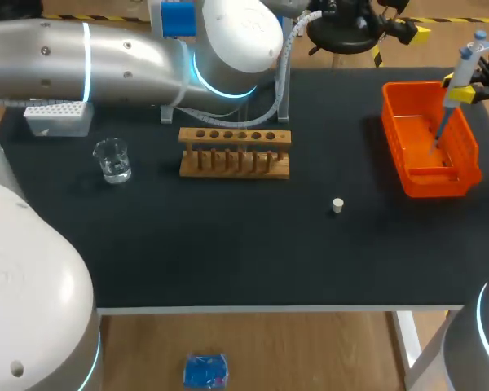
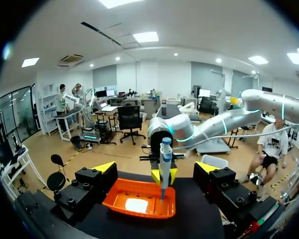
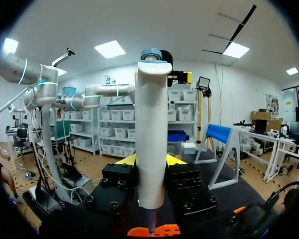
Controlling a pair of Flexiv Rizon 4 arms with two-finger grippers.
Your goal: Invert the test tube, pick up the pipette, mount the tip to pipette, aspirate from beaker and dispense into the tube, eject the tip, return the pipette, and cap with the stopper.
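Note:
My right gripper is shut on the white pipette with a blue-grey top, held upright over the orange bin. The pipette's lower end reaches down inside the bin. In the right wrist view the pipette fills the gap between the yellow tips of the right gripper. My left gripper is wide open with nothing in it, facing the bin and the pipette from a distance. The beaker, the wooden tube rack and the small white stopper stand on the black mat.
A tip box sits at the back left of the table. A white pipette stand with a blue top is behind the rack. My left arm spans the back left of the table.

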